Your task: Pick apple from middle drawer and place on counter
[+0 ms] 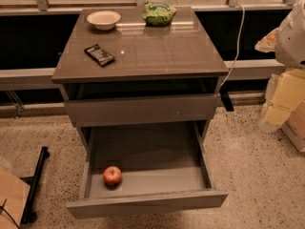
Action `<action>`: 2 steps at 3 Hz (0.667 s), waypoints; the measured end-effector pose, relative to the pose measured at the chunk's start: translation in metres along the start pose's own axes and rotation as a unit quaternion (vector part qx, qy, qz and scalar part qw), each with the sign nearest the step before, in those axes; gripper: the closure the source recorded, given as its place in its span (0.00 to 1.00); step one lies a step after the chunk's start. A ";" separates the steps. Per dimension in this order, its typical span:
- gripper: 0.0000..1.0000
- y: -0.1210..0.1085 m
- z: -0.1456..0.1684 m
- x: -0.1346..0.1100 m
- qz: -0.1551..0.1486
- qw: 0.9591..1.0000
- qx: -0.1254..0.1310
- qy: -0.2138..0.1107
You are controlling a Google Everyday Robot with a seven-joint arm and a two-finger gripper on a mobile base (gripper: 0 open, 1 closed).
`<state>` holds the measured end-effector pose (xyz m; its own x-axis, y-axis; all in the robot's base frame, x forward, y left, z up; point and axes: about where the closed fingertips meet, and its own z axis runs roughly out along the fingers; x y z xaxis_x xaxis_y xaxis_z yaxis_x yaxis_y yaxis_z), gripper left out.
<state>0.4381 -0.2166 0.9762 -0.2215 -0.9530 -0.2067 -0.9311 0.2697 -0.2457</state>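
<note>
Camera view.
- Counter [162,51]: glossy grey-brown top slab of the cabinet.
- On the counter, rear left: cream bowl [103,19].
- On the counter, rear centre: green snack bag [158,13].
- On the counter, left of centre: flat black wrapped snack bar.
- Under the counter's front edge: top drawer [143,109], slightly out.
- Lower, well forward of the counter: middle drawer [147,202], pulled far out.
- Apple [112,175]: red, resting in the middle drawer's front-left corner, apart from the walls.
- Gripper: partly in view at the right edge, jaws fully open.

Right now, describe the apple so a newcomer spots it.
Below the counter, the middle drawer stands pulled out. At its near-left corner lies the apple: small, round, red, alone in there. The end effector is partly in view at the right edge.
</note>
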 end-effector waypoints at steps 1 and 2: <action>0.00 0.000 0.000 0.000 0.000 1.000 0.000 0.000; 0.00 0.004 0.019 -0.014 -0.014 0.999 -0.002 -0.029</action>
<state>0.4433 -0.1994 0.9601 -0.1776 -0.9504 -0.2552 -0.9379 0.2421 -0.2487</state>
